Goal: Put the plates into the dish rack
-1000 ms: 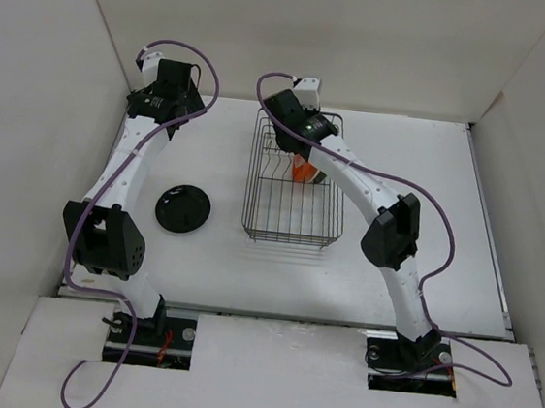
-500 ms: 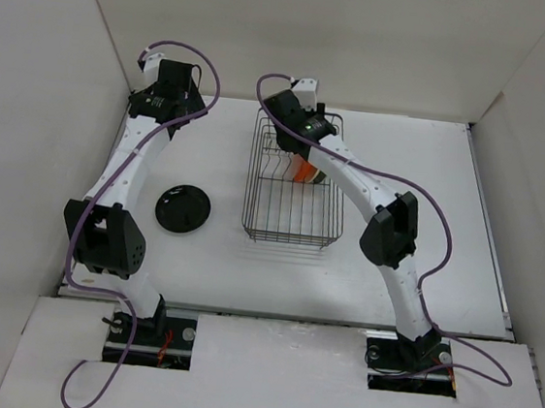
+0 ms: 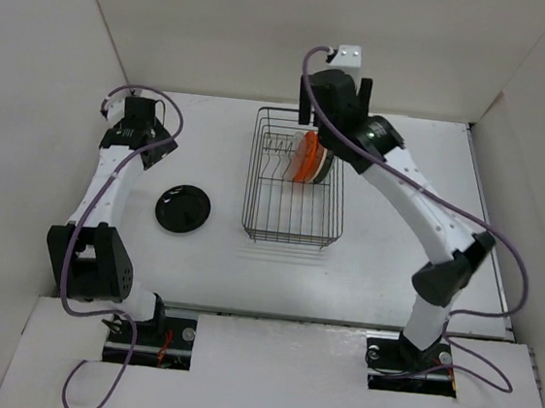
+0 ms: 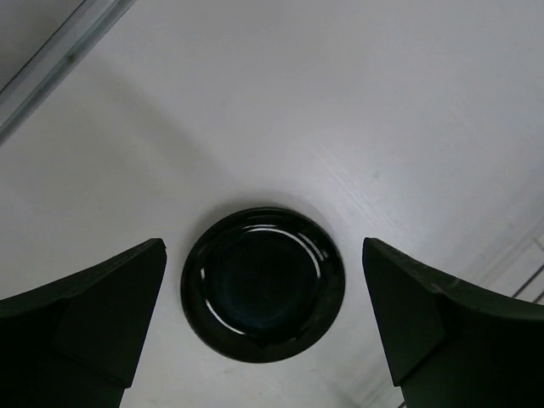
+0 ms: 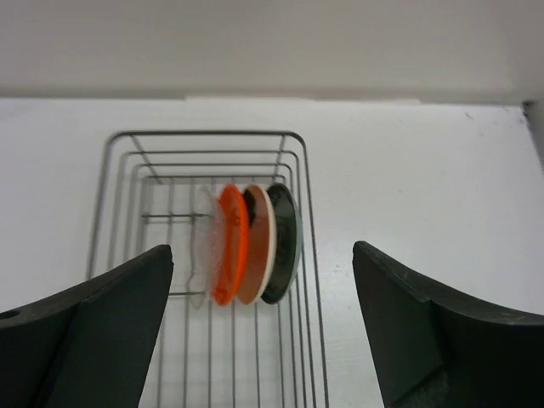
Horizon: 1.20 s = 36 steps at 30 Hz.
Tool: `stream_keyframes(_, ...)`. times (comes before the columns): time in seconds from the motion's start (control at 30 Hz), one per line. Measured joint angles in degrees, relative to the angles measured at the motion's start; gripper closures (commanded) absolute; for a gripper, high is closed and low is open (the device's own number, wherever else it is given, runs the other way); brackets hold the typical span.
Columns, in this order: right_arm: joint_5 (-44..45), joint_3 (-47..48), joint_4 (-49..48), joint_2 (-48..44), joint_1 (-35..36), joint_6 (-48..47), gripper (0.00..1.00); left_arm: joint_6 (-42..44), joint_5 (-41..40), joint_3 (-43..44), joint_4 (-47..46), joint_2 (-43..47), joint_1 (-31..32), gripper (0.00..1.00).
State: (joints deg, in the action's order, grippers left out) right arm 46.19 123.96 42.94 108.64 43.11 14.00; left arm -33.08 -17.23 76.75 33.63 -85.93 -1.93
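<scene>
**One glossy plate left flat on the table, both grippers empty**

Top external view: the black plate (image 3: pixel 182 207) is seen lying flat on the table (image 3: pixel 393 265), apart from the left side of the dish rack (image 3: pixel 289 235) and well short of the table's left edge. The rack stands mid-table toward the far edge, with four plates (image 3: pixel 309 157) stood on edge at its far end.

Left wrist view: the left gripper (image 4: pixel 262 255) is held fully open above the black plate, which is framed between the two fingers; nothing is gripped. The plate is judged hard, brittle and slippery from its sheen, and fairly light. As it lies flat, only the raised rim can be taken, with one finger slid under the edge and a firm, unhurried closure.

Right wrist view: the right gripper (image 5: pixel 262 280) is spread wide and empty above the rack. The clear plate (image 5: pixel 206 238), orange plate (image 5: pixel 229 242), cream plate (image 5: pixel 257 246) and dark teal plate (image 5: pixel 285 242) are seen upright, side by side.
</scene>
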Motion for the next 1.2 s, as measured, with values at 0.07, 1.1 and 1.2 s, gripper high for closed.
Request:
stream_keyframes(0.07, -3.7, -5.5, -3.2, -7.5, 0.2, -1.8, 0.09, -1.5, 0.8, -4.8, 0.1, 2.9, -1.6, 0.0)
stream_keyframes(1.1, -34.7, -32.2, -15.2, -25.1, 0.9, -7.1, 0.09, -20.8, 13.7, -40.5, -12.9, 12.5, -4.6, 0.34)
stream_keyframes(1.2, -35.1, -32.2, -15.3, -25.1, 0.9, -6.7, 0.09, -21.2, 13.8, -40.8, -14.6, 11.8, -5.1, 0.42)
